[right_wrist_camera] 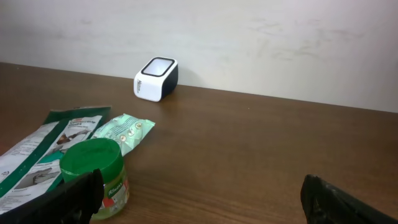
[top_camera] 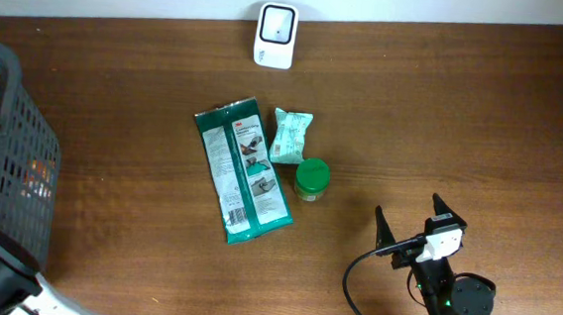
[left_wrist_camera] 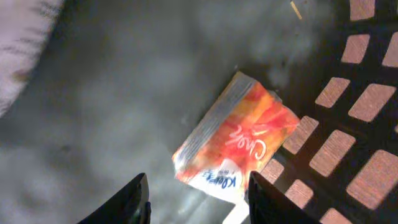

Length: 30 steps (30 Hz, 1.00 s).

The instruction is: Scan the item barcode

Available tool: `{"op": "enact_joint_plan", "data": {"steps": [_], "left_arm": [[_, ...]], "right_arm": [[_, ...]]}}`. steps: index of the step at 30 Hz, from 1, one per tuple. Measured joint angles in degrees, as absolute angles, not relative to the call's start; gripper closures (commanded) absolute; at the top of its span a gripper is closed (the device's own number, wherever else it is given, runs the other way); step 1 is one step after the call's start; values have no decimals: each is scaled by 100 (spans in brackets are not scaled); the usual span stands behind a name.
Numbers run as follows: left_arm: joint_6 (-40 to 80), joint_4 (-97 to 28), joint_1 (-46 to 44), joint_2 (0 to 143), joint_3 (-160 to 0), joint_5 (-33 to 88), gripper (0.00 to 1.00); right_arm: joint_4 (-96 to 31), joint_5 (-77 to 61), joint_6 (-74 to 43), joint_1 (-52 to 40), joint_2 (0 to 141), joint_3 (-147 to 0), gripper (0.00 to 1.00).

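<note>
Left gripper (left_wrist_camera: pixel 198 204) fingers are held apart at the low end of the orange packet (left_wrist_camera: pixel 239 140), which is laid in the basket (left_wrist_camera: pixel 311 50); touch cannot be told. Right gripper (right_wrist_camera: pixel 211 202) is spread wide, empty.

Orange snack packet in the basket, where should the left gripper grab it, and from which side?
Probably its white-and-blue end, pinched across the narrow width from above. The orange packet lies flat on the basket floor with that end between the left gripper's open fingers, and the mesh wall hinders a side approach.
</note>
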<state>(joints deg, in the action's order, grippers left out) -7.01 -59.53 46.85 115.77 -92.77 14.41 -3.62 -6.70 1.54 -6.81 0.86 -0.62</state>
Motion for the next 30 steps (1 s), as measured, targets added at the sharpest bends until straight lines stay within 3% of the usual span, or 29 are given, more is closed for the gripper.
{"op": "enact_joint_plan", "data": {"steps": [4,7,16,23,26,30], "left_arm": [[-1107,-5883,4685,11907,-9273,1874,55],[-1229,-5857,4663,12189,-9255,1938,100],[-1020,-6392,4657,12068,-9708,1813,100],[751,-5734,4550,8593,-10106,1369,100],[991,-5946,3546,7758,-10112,1542,100],[1175,-6637,952,7738,-9924,1190,100]], "right_arm": [[-362,-670,154,-681,86,-62,2],[-362,-670,156,-681,86,-62,2],[-364,-672,152,-681,86,-62,2],[-364,-670,152,-681,86,-62,2],[-362,-670,154,-681,84,-62,2],[-364,-668,154,-681,91,-62,1]]}}
